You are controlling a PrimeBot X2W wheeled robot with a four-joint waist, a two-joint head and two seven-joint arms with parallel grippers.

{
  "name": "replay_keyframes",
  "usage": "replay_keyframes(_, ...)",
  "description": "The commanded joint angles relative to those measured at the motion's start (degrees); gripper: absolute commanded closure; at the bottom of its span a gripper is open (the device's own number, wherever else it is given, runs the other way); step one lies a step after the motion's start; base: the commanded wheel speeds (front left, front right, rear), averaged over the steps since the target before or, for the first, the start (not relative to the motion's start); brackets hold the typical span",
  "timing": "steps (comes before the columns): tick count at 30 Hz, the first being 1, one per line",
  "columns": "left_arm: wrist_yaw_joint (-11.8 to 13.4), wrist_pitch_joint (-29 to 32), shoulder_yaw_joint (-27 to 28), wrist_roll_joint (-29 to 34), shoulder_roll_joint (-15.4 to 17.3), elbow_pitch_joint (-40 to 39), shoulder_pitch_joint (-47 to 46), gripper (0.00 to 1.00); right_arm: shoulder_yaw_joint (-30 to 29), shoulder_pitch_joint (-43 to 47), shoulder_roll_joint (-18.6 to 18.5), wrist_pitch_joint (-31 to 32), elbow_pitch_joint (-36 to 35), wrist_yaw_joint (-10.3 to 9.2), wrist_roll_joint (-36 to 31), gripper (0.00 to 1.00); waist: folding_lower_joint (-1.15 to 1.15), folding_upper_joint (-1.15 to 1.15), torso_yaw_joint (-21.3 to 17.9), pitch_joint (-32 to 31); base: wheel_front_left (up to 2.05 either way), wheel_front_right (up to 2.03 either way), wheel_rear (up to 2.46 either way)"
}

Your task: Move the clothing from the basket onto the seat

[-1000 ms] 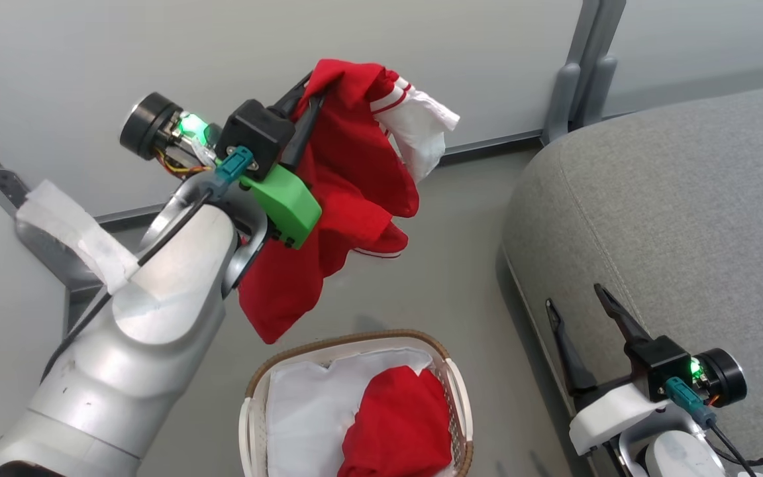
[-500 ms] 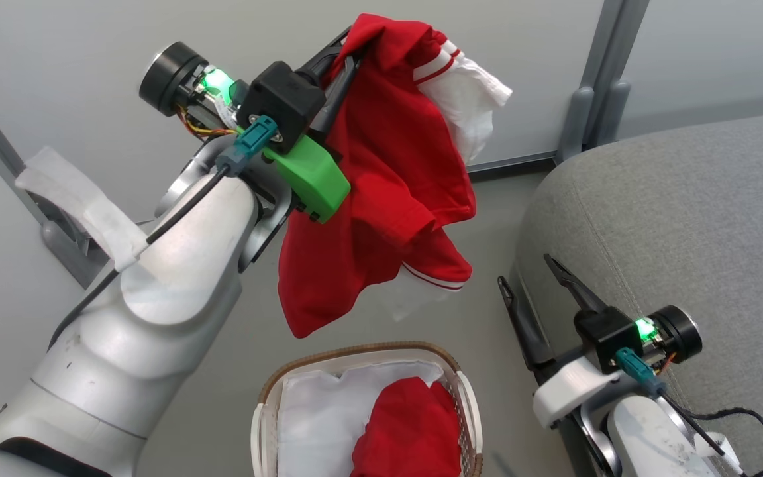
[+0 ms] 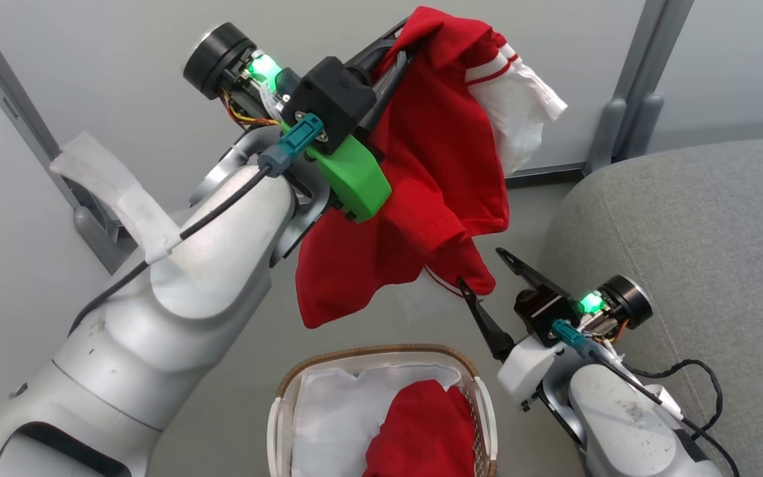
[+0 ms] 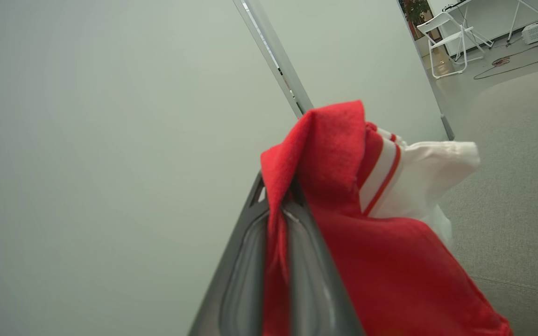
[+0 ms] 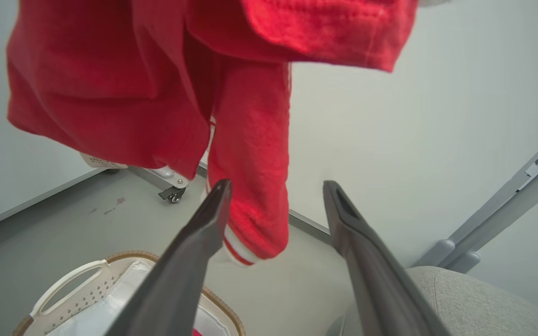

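right pincer (image 3: 479, 266) moved nearer clothing (image 3: 441, 152), spread | left pincer (image 3: 408, 43) upraised, pinching clothing

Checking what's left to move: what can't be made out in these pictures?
- Head view: left gripper, its tips wrapped by the held red garment.
- Head view: basket, near end cut off by the bottom edge.
- Second red garment inside: partly cut off, bunched; lettering can't be told.

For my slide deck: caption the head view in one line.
Left hand holds a red garment over the basket, where another red piece lies; open right hand hovers by the sofa.
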Motion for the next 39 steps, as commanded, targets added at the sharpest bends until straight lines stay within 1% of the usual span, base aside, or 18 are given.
replay_keyframes(1,0.12,-0.28,-0.22,0.15,-0.26,0.04,-0.89,1.00,0.47,-1.11,-0.30,-0.13,1.03,-0.04,0.60,0.00,0.00,0.00,0.30,-0.17,0.00,0.00,0.00)
replay_keyframes(6,0.12,-0.62,-1.45,-0.98,-0.82,-0.47,-0.42,1.00,3.37,-3.42,-0.35,-0.13,6.95,-0.05,2.52,0.00,0.00,0.00,1.04,-0.71,0.00,0.00,0.00)
replay_keyframes(11,0.12,-0.75,-2.41,-1.50,-1.11,-1.10,-0.56,1.00,6.74,-6.38,-0.24,-0.14,12.01,-0.05,6.58,0.00,0.00,0.00,1.62,-0.74,0.00,0.00,0.00)
replay_keyframes(12,0.12,-0.75,-2.47,-1.54,-1.13,-1.24,-0.61,1.00,7.17,-6.95,-0.25,-0.14,12.62,-0.05,7.08,0.06,0.00,0.00,1.63,-0.69,0.00,0.00,0.00)
replay_keyframes(13,0.12,-0.86,-2.53,-1.62,-1.15,-1.36,-0.61,1.00,7.63,-7.43,-0.31,-0.14,13.07,-0.05,7.57,0.10,0.00,0.00,1.65,-0.66,0.00,0.00,0.00)
replay_keyframes(14,0.12,-0.93,-2.58,-1.82,-1.21,-1.46,-0.58,1.00,8.09,-7.92,-0.35,-0.14,13.63,-0.05,8.14,0.43,0.00,0.00,1.70,-0.63,0.00,0.00,0.00)
replay_keyframes(15,0.12,-0.95,-2.66,-1.99,-1.23,-1.51,-0.55,1.00,8.58,-8.32,-0.31,-0.13,14.00,-0.05,8.66,0.54,0.00,0.00,1.73,-0.58,0.00,0.00,0.00)
replay_keyframes(16,0.12,-0.89,-2.73,-2.10,-1.22,-1.48,-0.52,1.00,9.02,-8.61,-0.28,-0.14,14.29,-0.04,9.06,0.58,0.00,0.00,1.75,-0.54,0.00,0.00,0.00)
replay_keyframes(18,0.12,-1.02,-2.80,-2.32,-1.03,-1.43,-0.44,1.00,10.07,-9.23,-0.28,-0.14,14.59,-0.05,9.75,0.83,0.00,0.00,1.73,-0.47,0.00,0.00,0.00)
replay_keyframes(19,0.13,-1.03,-2.78,-2.49,-0.87,-1.37,-0.28,1.00,10.41,-9.43,-0.28,-0.14,14.66,-0.05,10.02,0.93,0.00,0.00,1.68,-0.47,0.00,0.00,0.00)
replay_keyframes(20,0.17,-1.02,-2.74,-2.59,-0.75,-1.31,-0.10,1.00,10.59,-9.46,-0.28,-0.14,14.69,-0.05,10.15,1.00,0.00,0.00,1.61,-0.47,0.00,0.00,0.00)
replay_keyframes(28,0.49,-0.92,-2.33,-3.51,1.06,0.36,1.14,1.00,9.15,-8.09,-0.29,-0.14,12.63,-0.05,10.29,1.00,0.00,0.00,0.63,-0.23,0.00,0.00,0.00)
replay_keyframes(35,0.84,-1.06,-2.37,-4.33,1.43,1.79,2.15,1.00,6.44,-6.86,-0.28,-0.14,10.15,-0.05,9.64,1.00,0.00,0.00,0.16,-0.01,0.00,0.00,0.00)
replay_keyframes(39,1.61,-1.59,-1.85,-5.56,1.41,2.97,3.89,1.00,5.00,-6.47,-0.28,-0.14,7.62,-0.05,9.32,1.00,0.00,0.00,-0.20,0.13,0.00,0.00,0.00)
